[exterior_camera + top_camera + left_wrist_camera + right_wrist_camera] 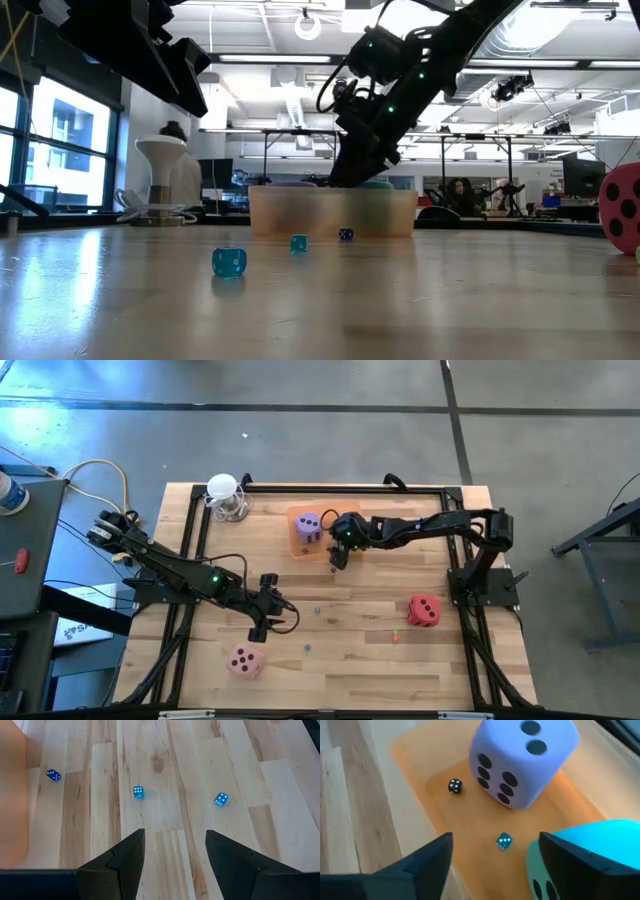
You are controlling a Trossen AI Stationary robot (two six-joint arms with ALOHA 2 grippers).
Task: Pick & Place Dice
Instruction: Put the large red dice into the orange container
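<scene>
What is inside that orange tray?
The orange tray holds a purple die, a teal die, and two tiny dice, black and teal. The right claw hides part.

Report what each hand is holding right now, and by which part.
Nothing is held. The right hand stands open over the shallow orange tray, beside the soft teal die. The left hand hangs open above bare wooden table.

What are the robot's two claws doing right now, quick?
Left gripper: open, holding nothing, over bare table.
Right gripper: open, holding nothing, over the orange tray, with the teal die beside one finger.
</scene>
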